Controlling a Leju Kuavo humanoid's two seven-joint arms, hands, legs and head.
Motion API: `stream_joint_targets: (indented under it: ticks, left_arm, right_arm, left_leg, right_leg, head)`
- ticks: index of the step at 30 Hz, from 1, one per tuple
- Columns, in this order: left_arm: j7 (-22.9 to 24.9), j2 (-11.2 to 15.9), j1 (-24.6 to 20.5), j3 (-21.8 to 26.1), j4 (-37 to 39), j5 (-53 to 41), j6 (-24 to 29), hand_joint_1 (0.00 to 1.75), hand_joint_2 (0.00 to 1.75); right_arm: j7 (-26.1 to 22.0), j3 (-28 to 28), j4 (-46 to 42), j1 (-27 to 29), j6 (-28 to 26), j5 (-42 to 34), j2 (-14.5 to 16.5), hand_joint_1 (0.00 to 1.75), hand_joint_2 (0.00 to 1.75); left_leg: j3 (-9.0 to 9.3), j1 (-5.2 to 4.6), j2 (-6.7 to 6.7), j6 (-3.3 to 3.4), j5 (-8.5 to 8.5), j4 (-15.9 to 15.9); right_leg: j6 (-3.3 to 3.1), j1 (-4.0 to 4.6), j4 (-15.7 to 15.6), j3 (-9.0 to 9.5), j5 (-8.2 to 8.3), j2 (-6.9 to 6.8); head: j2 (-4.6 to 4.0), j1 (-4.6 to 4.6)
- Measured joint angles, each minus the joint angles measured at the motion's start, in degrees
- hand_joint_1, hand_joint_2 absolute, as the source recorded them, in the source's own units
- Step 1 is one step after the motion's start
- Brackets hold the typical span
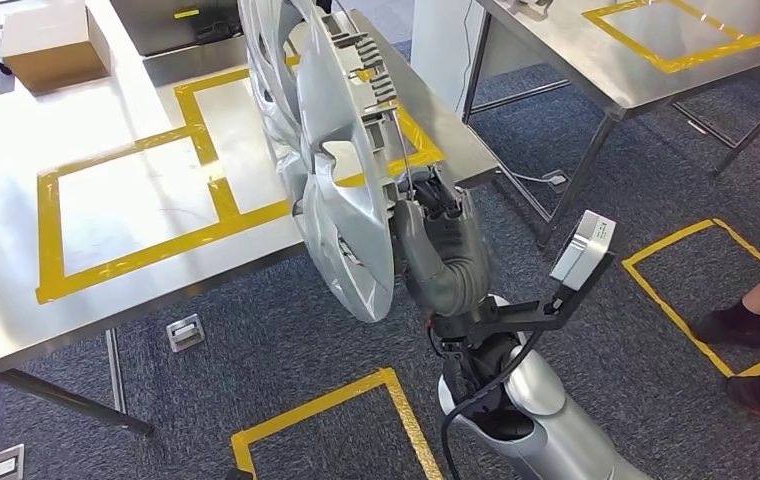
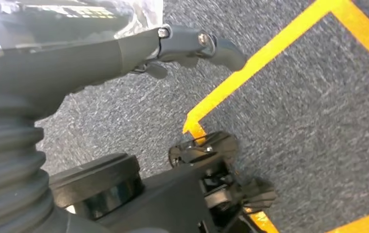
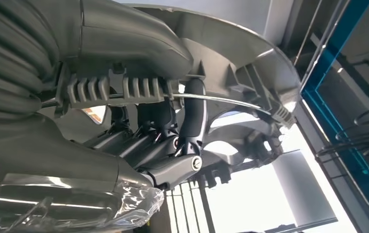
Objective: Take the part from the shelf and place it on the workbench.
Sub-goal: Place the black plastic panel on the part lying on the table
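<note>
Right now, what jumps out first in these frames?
The big silver wheel cover, held up on edge by the right robot hand over the near edge of the steel workbench. Behind it, yellow tape boxes mark the workbench top, and a cardboard box sits at its far corner. The left robot hand hangs over grey carpet with nothing in it.
</note>
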Motion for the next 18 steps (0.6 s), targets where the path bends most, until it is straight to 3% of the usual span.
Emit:
stream_joint_targets:
  ticks: [2, 3, 4, 6, 7, 9, 12, 14, 16, 18]
  left_arm:
    - [0.01, 0.02, 0.10, 0.00, 0.00, 0.01, -0.01, 0.00, 1.75]
    - [0.01, 0.03, 0.15, 0.00, 0.00, 0.03, -0.02, 0.00, 1.75]
    - [0.01, 0.04, 0.15, 0.00, 0.00, 0.05, -0.04, 0.00, 1.75]
    - [0.02, 0.08, 0.05, 0.00, 0.01, 0.09, -0.07, 0.00, 1.75]
    - [0.02, 0.09, 0.00, 0.00, 0.01, 0.12, -0.08, 0.00, 1.75]
    - [0.08, 0.09, -0.10, 0.00, 0.01, 0.17, -0.11, 0.00, 1.75]
    - [0.17, 0.14, -0.15, 0.00, 0.02, 0.19, -0.15, 0.00, 1.75]
    - [0.16, 0.15, -0.27, 0.00, 0.03, 0.17, -0.15, 0.00, 1.75]
    - [0.16, 0.14, -0.36, 0.00, 0.04, 0.17, -0.15, 0.00, 1.75]
    - [0.16, 0.16, -0.30, 0.00, 0.08, 0.17, -0.15, 0.00, 1.75]
  right_arm:
    - [0.00, 0.02, 0.06, 0.04, 0.00, -0.01, 0.01, 1.75, 1.75]
    - [0.01, 0.04, 0.10, 0.06, 0.00, -0.01, 0.01, 1.75, 1.75]
    - [0.03, 0.05, 0.15, 0.08, 0.00, -0.04, 0.01, 1.75, 1.75]
    - [0.07, 0.05, 0.28, 0.06, 0.00, -0.24, 0.09, 1.75, 1.75]
    - [0.08, 0.04, 0.33, 0.00, 0.01, -0.34, 0.14, 1.75, 1.75]
    - [0.07, 0.02, 0.40, -0.10, 0.01, -0.42, 0.21, 1.75, 1.75]
    - [0.09, 0.02, 0.46, -0.18, 0.02, -0.44, 0.23, 1.75, 1.75]
    - [0.10, 0.02, 0.48, -0.30, 0.04, -0.44, 0.24, 1.75, 1.75]
    - [0.09, 0.02, 0.56, -0.37, 0.06, -0.45, 0.22, 1.75, 1.75]
    - [0.09, 0.02, 0.69, -0.34, 0.07, -0.46, 0.22, 1.75, 1.75]
  left_leg:
    - [-4.12, 0.02, 0.00, -0.30, -1.75, 6.85]
    - [-5.27, 0.04, 0.01, -0.43, -1.02, 7.99]
    - [-5.39, 0.06, 0.01, -0.52, 0.90, 6.93]
    - [-3.34, 0.08, 0.08, -0.46, 6.16, 0.41]
    - [-2.15, 0.00, 0.12, -0.28, 7.87, -2.72]
    - [-0.57, -0.20, 0.17, 0.44, 7.96, -6.09]
    - [0.13, -0.07, 0.07, 1.77, 7.13, -7.29]
    - [0.62, 0.22, 0.06, 2.43, 7.00, -7.64]
    - [0.89, 0.20, 0.08, 2.83, 6.67, -7.66]
    - [1.26, 0.12, 0.07, 2.96, 6.25, -7.63]
  right_leg:
    - [-0.19, -0.01, -0.01, 0.55, -0.47, -0.01]
    - [-0.17, -0.02, 0.01, 0.94, -0.78, 0.03]
    - [-0.09, -0.04, 0.04, 1.43, -1.13, 0.09]
    - [0.25, -0.12, 0.12, 2.62, -1.99, 0.16]
    - [0.53, -0.06, 0.23, 3.04, -2.38, 0.20]
    - [1.11, 0.09, 0.35, 3.17, -2.78, 0.24]
    - [2.06, 0.18, 0.51, 2.98, -3.22, 0.19]
    - [2.65, 0.11, 3.68, 1.51, -4.85, 0.17]
    - [2.96, -0.04, 11.03, -2.70, -7.45, 0.15]
    - [3.04, -0.11, 16.43, -6.57, -7.93, 0.15]
  head:
    - [0.00, -0.04]
    - [0.00, -0.04]
    - [0.00, -0.04]
    - [0.00, -0.04]
    - [0.00, -0.12]
    - [0.01, -0.21]
    - [0.01, -0.11]
    - [0.00, 0.13]
    - [0.00, 0.33]
    - [0.00, 0.41]
